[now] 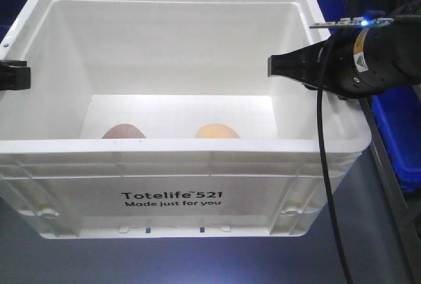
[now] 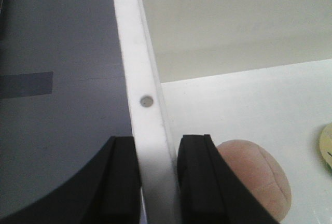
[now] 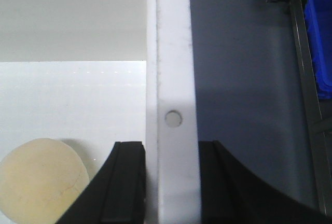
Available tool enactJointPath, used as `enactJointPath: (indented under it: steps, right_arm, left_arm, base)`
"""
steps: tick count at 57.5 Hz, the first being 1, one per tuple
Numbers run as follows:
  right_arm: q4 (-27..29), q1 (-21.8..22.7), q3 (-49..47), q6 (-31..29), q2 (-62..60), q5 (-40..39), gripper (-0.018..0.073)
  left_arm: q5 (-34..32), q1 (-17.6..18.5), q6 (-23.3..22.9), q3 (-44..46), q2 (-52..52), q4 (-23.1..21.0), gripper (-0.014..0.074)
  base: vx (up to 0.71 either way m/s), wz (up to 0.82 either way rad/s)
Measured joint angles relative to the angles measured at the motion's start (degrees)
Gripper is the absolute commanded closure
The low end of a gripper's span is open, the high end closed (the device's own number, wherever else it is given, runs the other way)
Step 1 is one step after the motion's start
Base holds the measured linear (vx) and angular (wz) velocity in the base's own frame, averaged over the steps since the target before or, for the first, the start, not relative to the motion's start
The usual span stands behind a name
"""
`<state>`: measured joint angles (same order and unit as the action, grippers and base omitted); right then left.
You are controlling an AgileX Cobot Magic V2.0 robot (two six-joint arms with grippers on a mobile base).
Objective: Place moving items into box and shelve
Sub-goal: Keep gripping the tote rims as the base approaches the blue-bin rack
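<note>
Left gripper (image 2: 158, 154): clenched on the crate's side rim, with one black finger on the outside and one inside. The white rim fills the gap between them in the lower middle of the left wrist view.
Right gripper (image 3: 172, 154): grasps the opposite rim in the same way, a finger pressed to each face at the bottom of the right wrist view.
Cut off: both wrist views lose the fingers at the bottom edge. In the front view only a black stub of the left gripper shows at the far left edge.
Crate (image 1: 79, 185): white, ribbed rim, black print on the front wall. It fills most of the front view and is held up above the dark grey floor (image 2: 62, 120).
Pink bun (image 2: 257, 175): on the crate floor, below the left gripper's inner finger and partly behind it. They do not touch.
Yellow bun (image 3: 41, 177): on the crate floor, lower left of the right wrist view, near the inner finger but apart from it.
Hard to see: in the front view the front wall hides both buns except their tops, pink left and yellow right, apart.
Cable (image 1: 327, 185): black, hanging from the right arm across the crate's right corner.
Bins (image 1: 398, 133): blue, at the right edge, cut off.
</note>
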<state>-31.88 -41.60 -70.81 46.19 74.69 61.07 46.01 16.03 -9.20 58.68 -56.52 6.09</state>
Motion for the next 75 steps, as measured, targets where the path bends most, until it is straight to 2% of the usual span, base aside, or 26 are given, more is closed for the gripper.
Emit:
enactJointPath:
  steps: [25,75]
  right_arm:
    - [-0.29,0.00,0.00,0.00,0.00,0.00,0.0484]
    - [-0.42,0.00,0.00,0.00,0.00,-0.35,0.0484]
  left_arm:
    - [-0.11,0.00,0.00,0.00,0.00,-0.17,0.0477]
    - [-0.18,0.00,0.00,0.00,0.01,0.07,0.0477]
  base:
    - [0.30,0.43]
    - [0.19,0.77]
